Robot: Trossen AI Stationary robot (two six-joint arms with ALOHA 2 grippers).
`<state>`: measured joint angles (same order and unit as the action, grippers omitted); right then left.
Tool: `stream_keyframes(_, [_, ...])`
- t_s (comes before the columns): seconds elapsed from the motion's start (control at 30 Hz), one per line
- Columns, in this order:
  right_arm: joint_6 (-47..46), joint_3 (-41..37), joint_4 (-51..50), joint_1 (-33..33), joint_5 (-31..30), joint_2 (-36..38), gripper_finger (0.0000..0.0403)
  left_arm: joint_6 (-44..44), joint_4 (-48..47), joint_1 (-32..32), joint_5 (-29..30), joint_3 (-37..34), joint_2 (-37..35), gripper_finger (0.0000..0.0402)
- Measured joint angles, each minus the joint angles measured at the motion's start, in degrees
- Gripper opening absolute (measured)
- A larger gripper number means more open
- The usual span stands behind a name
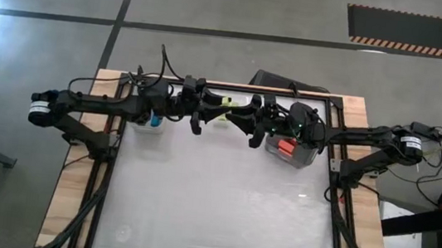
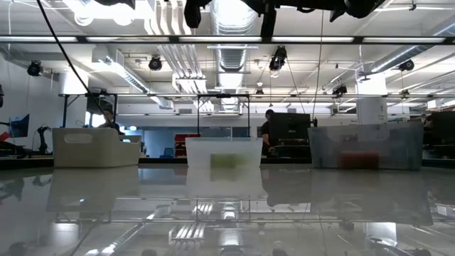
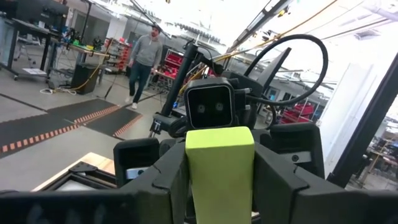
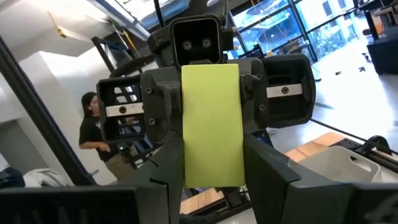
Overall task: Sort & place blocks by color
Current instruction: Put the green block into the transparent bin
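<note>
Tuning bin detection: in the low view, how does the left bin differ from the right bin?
The left bin is opaque off-white, so its contents are hidden; the right bin is see-through, with red-orange blocks showing inside. The left bin also looks narrower than the right bin in this view. Both stand upright in the same row.

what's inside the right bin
Red blocks show through the right bin wall, and as a red blur low in it in the low view. The right arm covers the rest.
</note>
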<state>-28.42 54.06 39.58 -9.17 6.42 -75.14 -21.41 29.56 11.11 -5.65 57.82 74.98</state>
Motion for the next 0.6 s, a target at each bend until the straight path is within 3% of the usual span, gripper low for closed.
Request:
stream_keyframes(0.1, [0.21,0.0,-0.25,0.0,-0.24,0.01,0.0127,0.22,-0.07,0.39,-0.14,0.0,0.0,0.0118])
stream_keyframes(0.3, [-2.04,0.0,-4.51,-1.0,-0.76,1.14,0.0221,1.01,-2.73,2.23,0.07,0.0,0.0,0.0118])
stream_keyframes(0.43, [-2.08,0.0,-10.63,-1.99,-0.76,3.35,0.0252,0.98,-10.31,4.33,0.03,0.7,0.0,0.0118])
stream_keyframes(0.6, [-2.64,-0.02,-20.82,-3.28,-1.83,7.43,0.0251,0.96,-25.91,8.72,0.09,1.57,0.27,0.0118])
